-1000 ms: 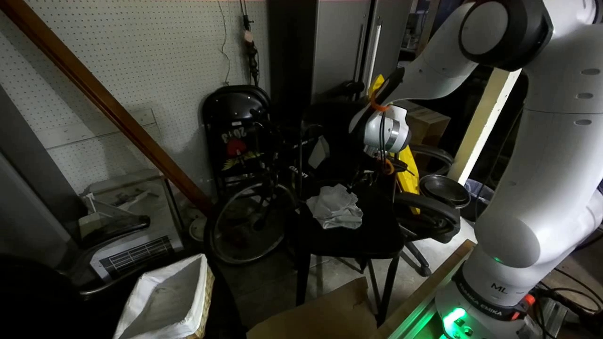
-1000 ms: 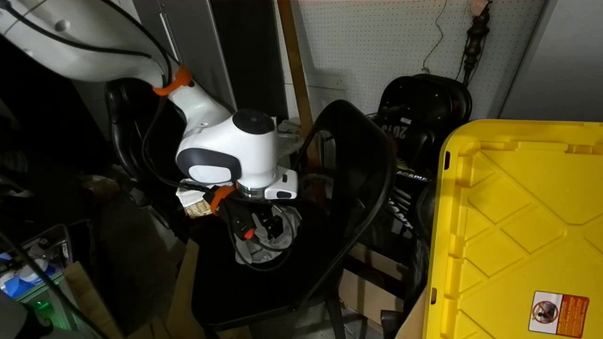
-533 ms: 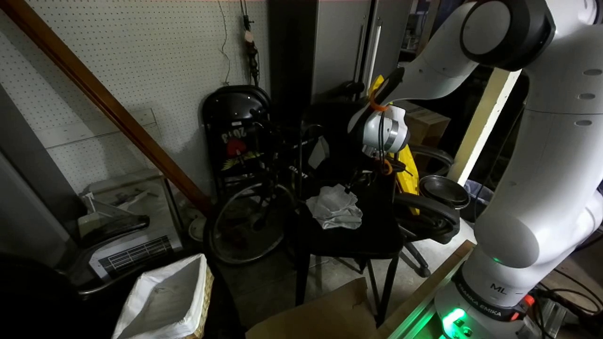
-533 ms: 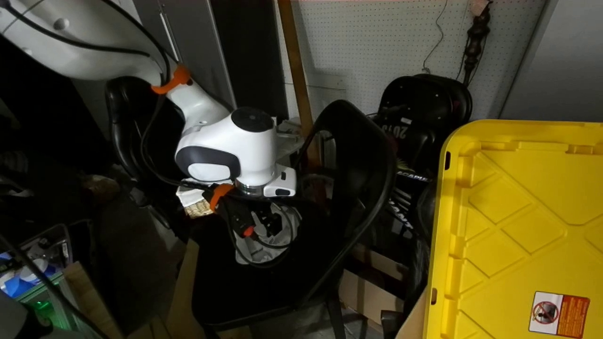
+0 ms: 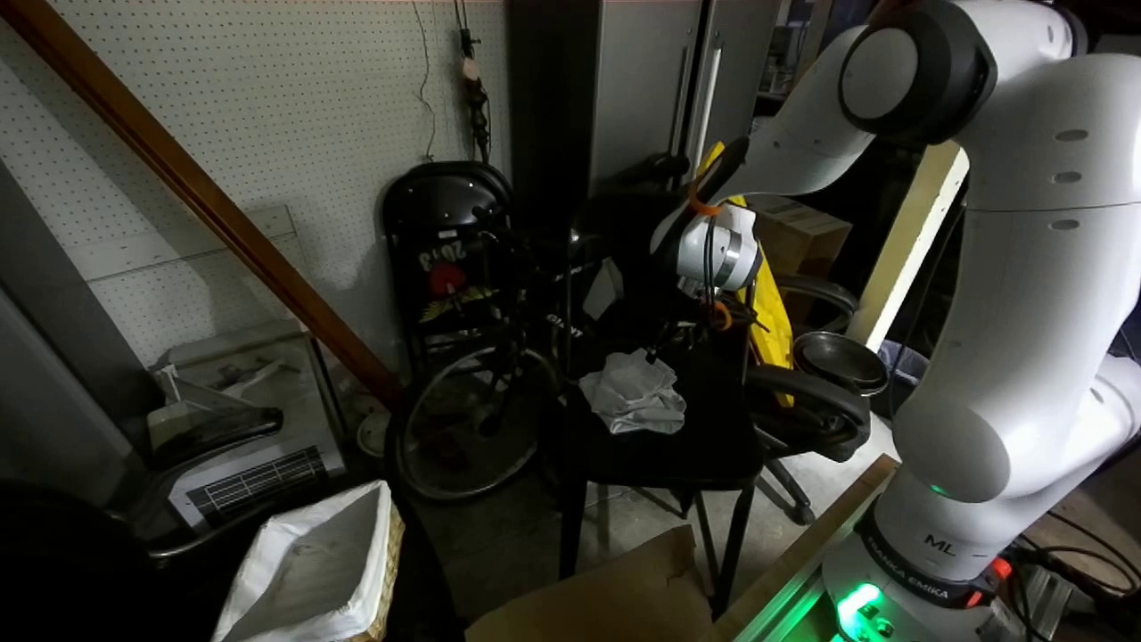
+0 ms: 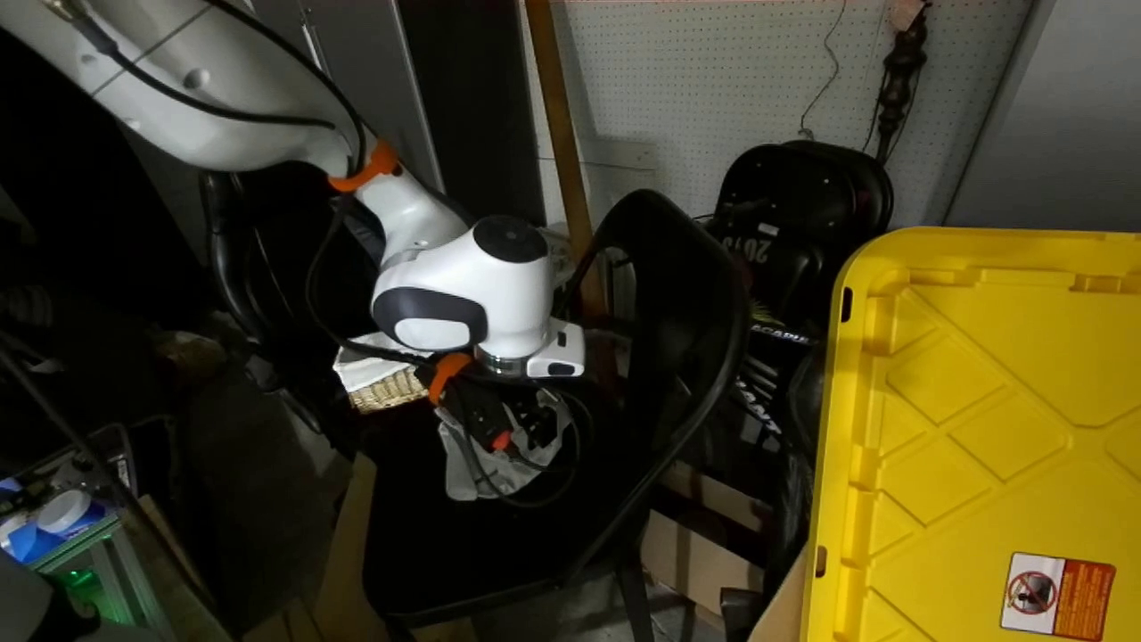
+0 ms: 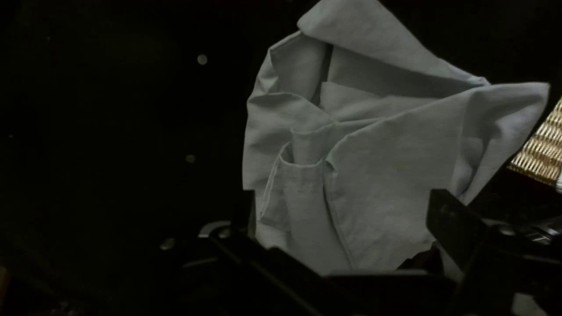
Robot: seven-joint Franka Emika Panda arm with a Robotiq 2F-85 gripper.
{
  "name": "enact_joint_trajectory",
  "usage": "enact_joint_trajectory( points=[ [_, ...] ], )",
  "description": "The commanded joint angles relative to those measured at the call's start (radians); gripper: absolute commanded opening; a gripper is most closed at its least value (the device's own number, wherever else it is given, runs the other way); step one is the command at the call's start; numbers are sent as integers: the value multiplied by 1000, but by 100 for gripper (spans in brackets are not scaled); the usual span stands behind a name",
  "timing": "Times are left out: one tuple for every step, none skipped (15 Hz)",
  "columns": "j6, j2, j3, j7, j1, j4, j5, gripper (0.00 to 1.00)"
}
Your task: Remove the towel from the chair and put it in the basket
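A crumpled light grey towel (image 5: 631, 397) lies on the seat of a black chair (image 5: 664, 464). In another exterior view the towel (image 6: 463, 468) is partly covered by my gripper and its cables on the chair (image 6: 481, 557). My gripper (image 5: 669, 343) is just above the towel's far edge, pointing down. In the wrist view my gripper (image 7: 340, 206) is open, its fingers wide apart with the towel (image 7: 390, 175) between and beyond them. Whether the fingers touch the cloth I cannot tell. The white-lined wicker basket (image 5: 392, 557) stands apart from the chair; its wicker side shows in the wrist view (image 7: 540, 149).
The chair's tall back (image 6: 686, 303) rises close beside my gripper. A bicycle (image 5: 472, 428) and folded chairs (image 5: 446, 205) stand behind. A large yellow lid (image 6: 980, 428) stands near the chair. A cardboard piece (image 5: 597, 588) lies in front. Loose cables hang around my gripper.
My arm and gripper have shifted slightly, leftward in one exterior view and rightward in another, staying low over the towel. The towel, chair and basket have not moved.
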Motion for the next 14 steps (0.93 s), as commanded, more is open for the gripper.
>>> enact_joint_trajectory(
  points=[
    [12,99,38,-29,-46,93,-28,100],
    [9,118,51,-45,-60,110,-21,100],
    [16,138,54,-47,-63,124,-32,100],
    [11,158,66,-62,-75,144,-32,100],
    [14,177,75,-74,-84,160,-36,100],
    [14,196,85,-91,-95,176,-37,100],
    [19,214,88,-97,-99,190,-44,100],
    [22,232,87,-102,-101,203,-61,100],
    [28,246,87,-107,-104,214,-79,100],
    [25,259,95,-112,-114,225,-94,100],
    [24,272,101,-118,-122,235,-109,100],
    [14,285,114,-133,-137,249,-117,100],
    [11,299,130,-152,-153,260,-120,100],
    [11,310,144,-168,-165,269,-121,100]
  ],
)
